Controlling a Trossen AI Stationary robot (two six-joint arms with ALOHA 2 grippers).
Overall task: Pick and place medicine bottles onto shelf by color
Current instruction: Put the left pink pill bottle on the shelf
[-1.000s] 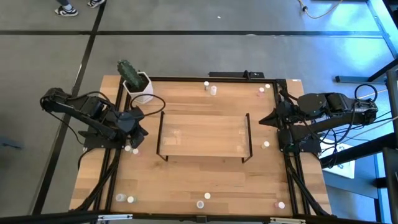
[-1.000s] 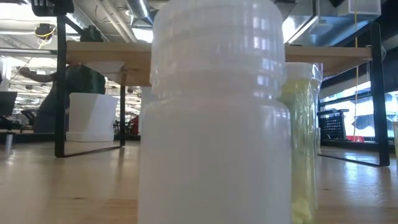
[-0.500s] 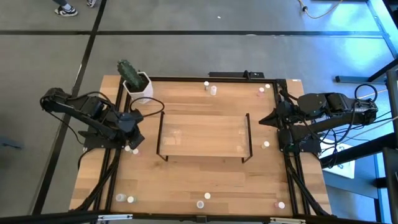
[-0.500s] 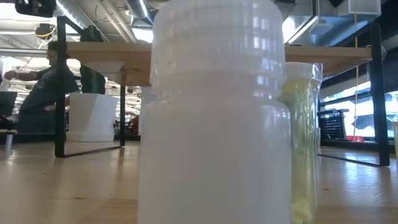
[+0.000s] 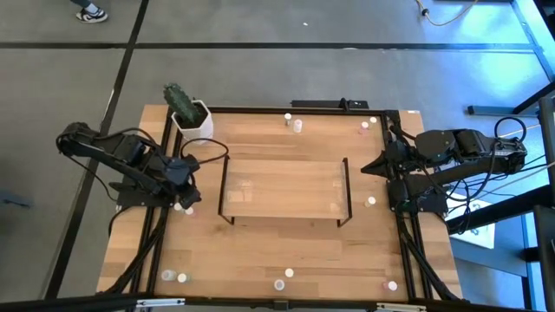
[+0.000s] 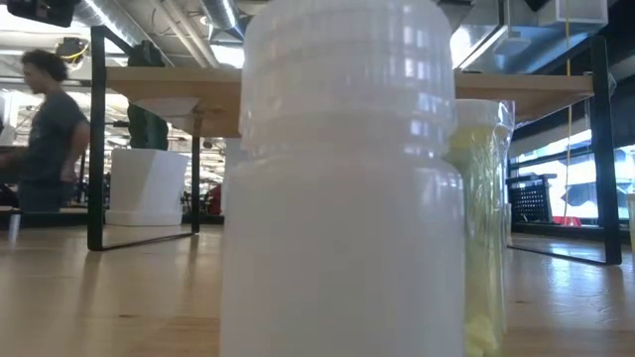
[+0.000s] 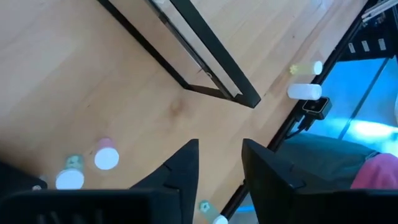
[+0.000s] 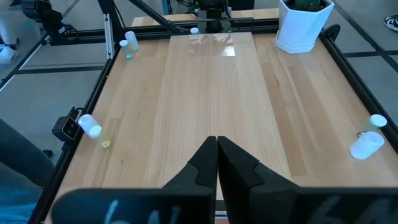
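Left arm poised over loose bottles, nothing on the shelf yet

We see the left gripper (image 7: pixel 219 163) with jaws apart and empty, hovering at the desk's (image 5: pixel 286 247) left side just left of the shelf (image 5: pixel 284 189), above a pink bottle (image 7: pixel 106 155) and a pale green one (image 7: pixel 70 177). These stand so close that one finger could tip the neighbour; which bottle it aims for we cannot tell. The right gripper (image 8: pixel 217 152) waits at the right edge, jaws together.

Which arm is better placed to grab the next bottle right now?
Left, probably. The left end effector hovers, part open and empty, by two bottles beside the shelf. The right end effector is shut, with its nearest bottle farther off.
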